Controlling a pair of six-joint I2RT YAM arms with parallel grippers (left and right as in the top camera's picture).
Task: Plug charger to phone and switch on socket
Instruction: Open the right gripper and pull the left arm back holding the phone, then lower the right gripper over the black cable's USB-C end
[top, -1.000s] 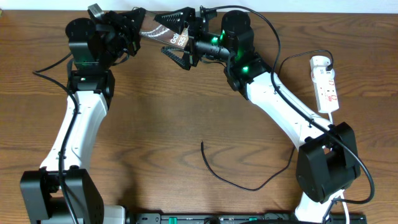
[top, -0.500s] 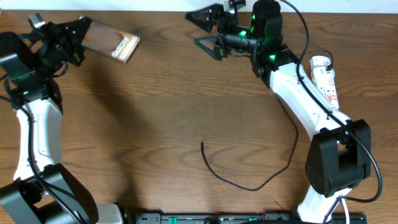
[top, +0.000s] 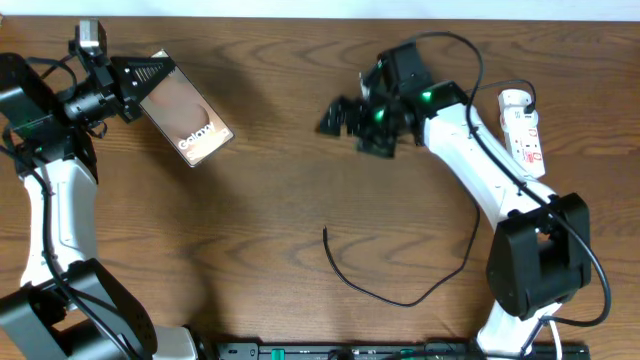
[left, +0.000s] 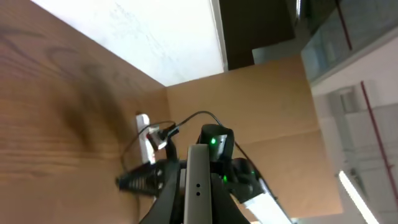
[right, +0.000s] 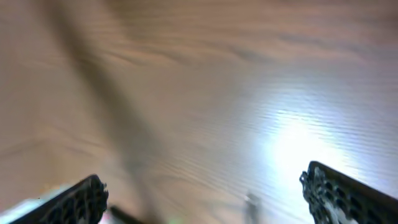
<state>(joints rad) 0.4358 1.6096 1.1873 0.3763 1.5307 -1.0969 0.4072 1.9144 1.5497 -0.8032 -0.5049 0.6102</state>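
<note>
1. The phone (top: 188, 128) sits in the upper left of the overhead view, screen up. It is set slantwise, with its lettered end toward the lower right.
2. The left jaws are clenched on the phone's upper-left end, at the tip of the left arm (top: 55, 210), which runs up the left edge of the frame.
3. In the left wrist view the phone (left: 198, 186) appears edge-on as a thin grey strip at the bottom centre.
4. The phone is held clear of the worktop.
5. The right jaws are in the upper centre of the overhead view, blurred, and stand released.
6. The right wrist view shows their fingers (right: 74, 200) in the lower left and lower right corners, wide apart. Blurred wood and some dark blurred shapes at the bottom lie between them.
7. The charger (top: 385, 292) lies on the worktop in the lower centre as a shallow curve. Its free plug tip is at the left end, pointing up the frame.
8. The charger's tip is well apart from the phone and from both sets of jaws.
9. The socket (top: 522, 130) lies at the upper right edge, lengthwise up and down the frame, with its rounded end at the top.
10. The right arm (top: 470, 170) passes just beside the socket on its left.
11. In the left wrist view the socket (left: 144, 134) is a small white shape left of centre.
</note>
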